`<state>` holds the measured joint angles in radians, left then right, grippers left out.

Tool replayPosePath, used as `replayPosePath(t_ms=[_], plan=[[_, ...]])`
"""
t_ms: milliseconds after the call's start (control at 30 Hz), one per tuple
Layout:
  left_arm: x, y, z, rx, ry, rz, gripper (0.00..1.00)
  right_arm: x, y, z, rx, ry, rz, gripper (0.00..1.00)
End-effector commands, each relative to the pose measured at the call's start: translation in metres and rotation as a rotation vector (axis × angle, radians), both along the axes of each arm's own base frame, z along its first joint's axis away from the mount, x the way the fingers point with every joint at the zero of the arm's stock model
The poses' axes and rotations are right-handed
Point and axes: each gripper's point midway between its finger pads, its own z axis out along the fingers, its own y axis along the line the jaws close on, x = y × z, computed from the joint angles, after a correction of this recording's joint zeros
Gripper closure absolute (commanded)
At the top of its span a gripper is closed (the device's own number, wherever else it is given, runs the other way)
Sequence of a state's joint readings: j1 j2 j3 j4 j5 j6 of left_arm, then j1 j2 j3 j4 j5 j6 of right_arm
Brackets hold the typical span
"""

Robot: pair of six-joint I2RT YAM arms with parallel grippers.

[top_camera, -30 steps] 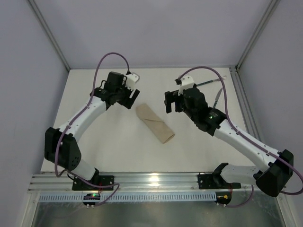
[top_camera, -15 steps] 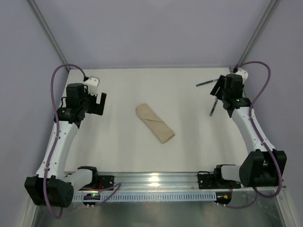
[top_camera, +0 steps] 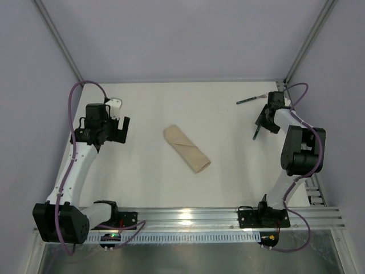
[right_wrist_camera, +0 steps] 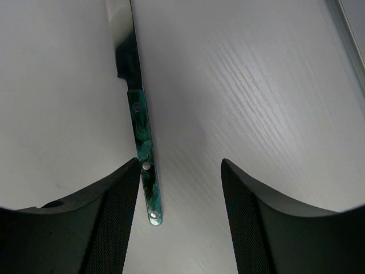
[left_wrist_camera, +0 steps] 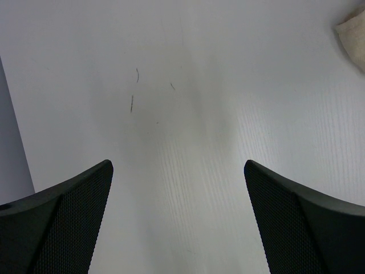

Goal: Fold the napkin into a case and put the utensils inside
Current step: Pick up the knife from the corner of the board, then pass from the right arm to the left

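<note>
The napkin, folded into a narrow beige case (top_camera: 187, 149), lies diagonally at the table's middle; one corner of it shows in the left wrist view (left_wrist_camera: 353, 34). The fork (top_camera: 251, 99) lies at the far right. Just below it lies the knife (top_camera: 255, 134). Its dark green handle (right_wrist_camera: 142, 148) runs between my right gripper's fingers, close against the left finger (right_wrist_camera: 114, 200). My right gripper (right_wrist_camera: 179, 165) (top_camera: 264, 119) is open around the handle's end. At the left of the table my left gripper (top_camera: 117, 130) (left_wrist_camera: 177, 168) hangs wide open over bare table with nothing between its fingers.
A metal rail (top_camera: 282, 97) borders the table's right edge, close to the right gripper. Grey walls enclose the white table (top_camera: 148, 177) at the back and both sides. Faint scratch marks (left_wrist_camera: 132, 103) show on the surface under the left gripper.
Both arms have swung away from the case, the left one to the left side, the right one to the far right over the knife. The right jaws have narrowed a little around the handle.
</note>
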<state>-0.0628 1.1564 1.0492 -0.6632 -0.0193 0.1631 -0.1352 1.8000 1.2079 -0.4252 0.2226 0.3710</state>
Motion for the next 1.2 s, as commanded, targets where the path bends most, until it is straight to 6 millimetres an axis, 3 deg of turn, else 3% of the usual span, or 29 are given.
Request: replayPosePath(t_ms=[0, 367, 433, 467, 533, 667, 833, 867, 933, 967, 1000, 1033, 1100, 1133, 1167], plan=[[0.0, 0.004, 0.007, -0.002, -0.039, 0.022, 0.01, 0.015, -0.012, 0.005, -0.055, 0.013, 0.005, 0.38], [0.001, 0.006, 0.004, 0.009, -0.036, 0.029, 0.01, 0.04, -0.002, -0.015, 0.01, 0.062, 0.067, 0.44], [0.002, 0.006, 0.004, 0.01, -0.036, 0.027, 0.01, 0.042, -0.001, -0.021, 0.019, 0.076, 0.074, 0.5], [0.001, 0.006, 0.003, 0.011, -0.033, 0.028, 0.01, 0.041, 0.001, -0.024, 0.027, 0.081, 0.08, 0.62], [0.001, 0.006, 0.003, 0.01, -0.033, 0.025, 0.01, 0.039, 0.005, -0.029, 0.045, 0.088, 0.093, 0.7], [0.0, 0.0, 0.001, -0.008, -0.023, -0.006, 0.01, 0.037, 0.015, -0.03, 0.09, 0.08, 0.128, 0.96], [-0.009, -0.02, -0.002, -0.064, 0.015, -0.123, 0.06, 0.026, 0.037, -0.006, 0.168, -0.04, 0.155, 0.96], [-0.013, -0.03, 0.0, -0.1, 0.029, -0.173, 0.08, 0.026, 0.046, 0.019, 0.184, -0.112, 0.179, 0.96], [-0.019, -0.038, 0.004, -0.114, 0.04, -0.241, 0.13, 0.018, 0.073, 0.033, 0.203, -0.165, 0.246, 0.96], [-0.026, -0.041, 0.004, -0.125, 0.066, -0.26, 0.15, 0.016, 0.084, 0.059, 0.193, -0.233, 0.277, 0.96], [-0.027, -0.046, 0.015, -0.133, 0.051, -0.302, 0.19, 0.009, 0.095, 0.063, 0.19, -0.246, 0.298, 0.96], [-0.03, -0.048, 0.02, -0.138, 0.05, -0.319, 0.2, 0.007, 0.129, 0.077, 0.194, -0.29, 0.373, 0.96], [-0.04, -0.056, 0.034, -0.165, 0.044, -0.364, 0.2, 0.0, 0.164, 0.112, 0.215, -0.39, 0.43, 0.96], [-0.044, -0.06, 0.039, -0.178, 0.041, -0.394, 0.2, -0.006, 0.202, 0.124, 0.228, -0.435, 0.508, 0.96], [-0.05, -0.064, 0.044, -0.191, 0.04, -0.419, 0.2, -0.012, 0.224, 0.137, 0.261, -0.47, 0.537, 0.96]])
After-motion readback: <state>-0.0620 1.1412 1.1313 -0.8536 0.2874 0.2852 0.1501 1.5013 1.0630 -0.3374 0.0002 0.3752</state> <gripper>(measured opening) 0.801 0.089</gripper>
